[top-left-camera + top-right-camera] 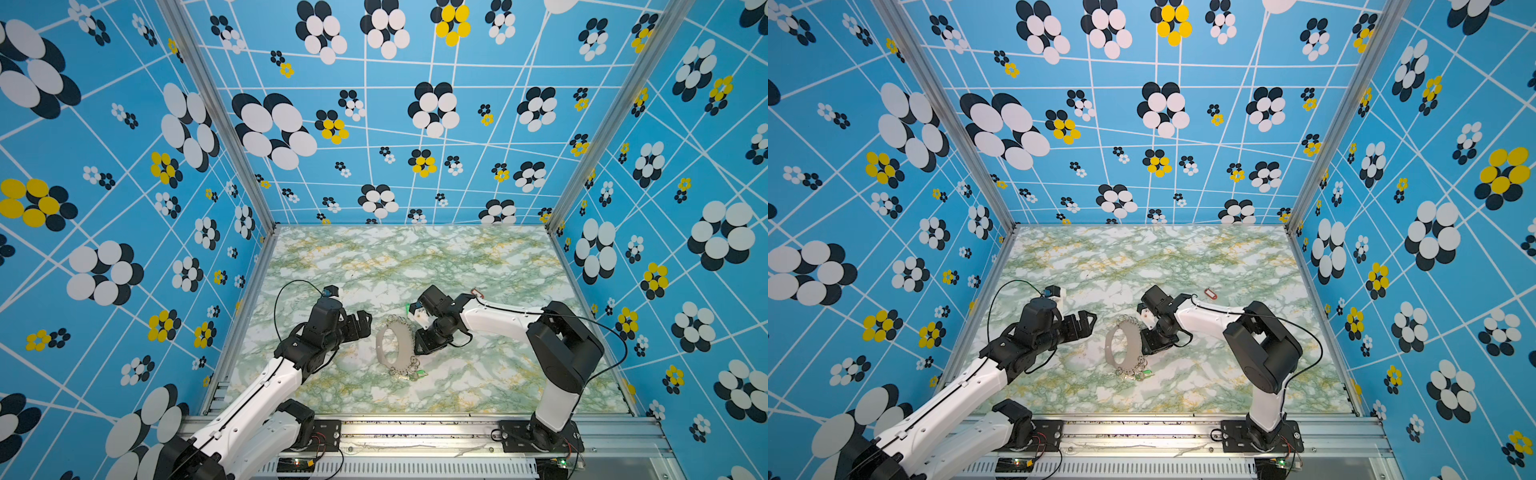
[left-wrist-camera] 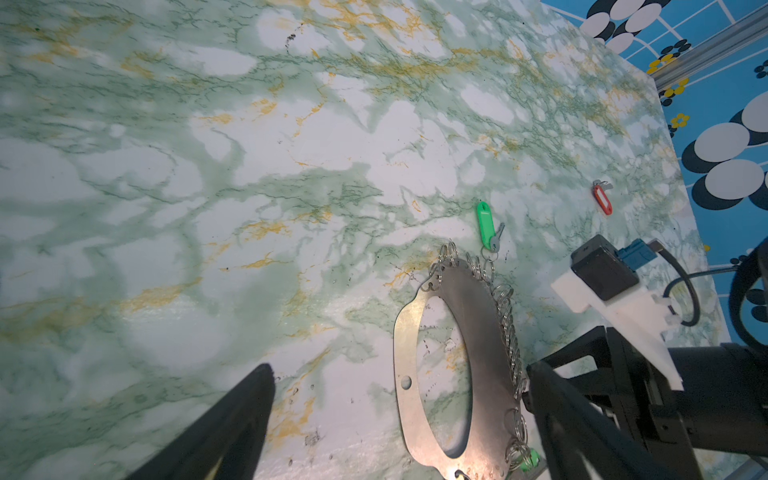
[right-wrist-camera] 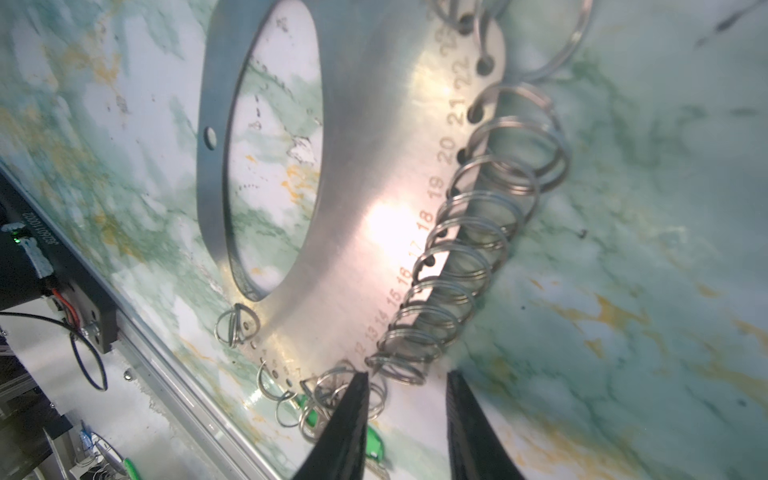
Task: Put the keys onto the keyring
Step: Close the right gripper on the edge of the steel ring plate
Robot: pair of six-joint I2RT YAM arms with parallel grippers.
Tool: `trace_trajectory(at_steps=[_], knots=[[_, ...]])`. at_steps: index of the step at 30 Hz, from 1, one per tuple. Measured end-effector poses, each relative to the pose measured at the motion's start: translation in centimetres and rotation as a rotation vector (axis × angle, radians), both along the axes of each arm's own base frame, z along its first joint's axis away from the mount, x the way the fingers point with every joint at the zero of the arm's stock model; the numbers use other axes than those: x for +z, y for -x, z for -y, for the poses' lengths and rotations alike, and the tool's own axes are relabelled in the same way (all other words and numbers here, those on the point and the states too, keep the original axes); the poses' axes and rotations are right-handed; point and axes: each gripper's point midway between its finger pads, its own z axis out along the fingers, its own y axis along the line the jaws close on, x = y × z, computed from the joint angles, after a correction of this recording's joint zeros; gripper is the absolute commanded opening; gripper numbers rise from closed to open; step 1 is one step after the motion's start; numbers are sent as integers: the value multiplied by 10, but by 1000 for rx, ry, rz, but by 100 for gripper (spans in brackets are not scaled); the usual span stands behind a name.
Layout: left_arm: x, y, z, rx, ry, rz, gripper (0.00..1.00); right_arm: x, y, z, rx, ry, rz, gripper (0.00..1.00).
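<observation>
Keyring [image 2: 478, 332] lay flat mid-table between the arms, long axis near-to-far. Right gripper [image 3: 407, 376] sat over the ring row on its right edge, jaws part-spread, pinching nothing I could see. Left gripper [image 1: 365, 325] was spread wide, just left of the plate. Green-tagged key [image 2: 484, 222] lay at the far-end rings. Loose red-tagged key [image 1: 1211, 294] lay far right of the right wrist. I judged the right arm nearer.

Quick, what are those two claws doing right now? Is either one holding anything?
Left gripper: wide open, holding nothing.
Right gripper: partly open, nothing gripped, poised at the wire rings of the keyring.
</observation>
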Motion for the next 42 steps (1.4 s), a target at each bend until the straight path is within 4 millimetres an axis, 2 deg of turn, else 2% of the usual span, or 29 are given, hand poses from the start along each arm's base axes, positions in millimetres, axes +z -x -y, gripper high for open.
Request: trace_trajectory(at_steps=[10, 26, 38, 42], knots=[[0, 0, 0, 0, 0, 0, 97, -1, 1, -6, 24, -33, -5, 32], [4, -1, 1, 0, 3, 8, 97, -3, 5, -2, 28, -36, 2, 20], [4, -1, 0, 0, 3, 8, 97, 7, 5, -2, 28, -57, 25, 15], [4, -1, 1, -1, 2, 6, 97, 7, 5, -2, 29, -59, 25, 9]])
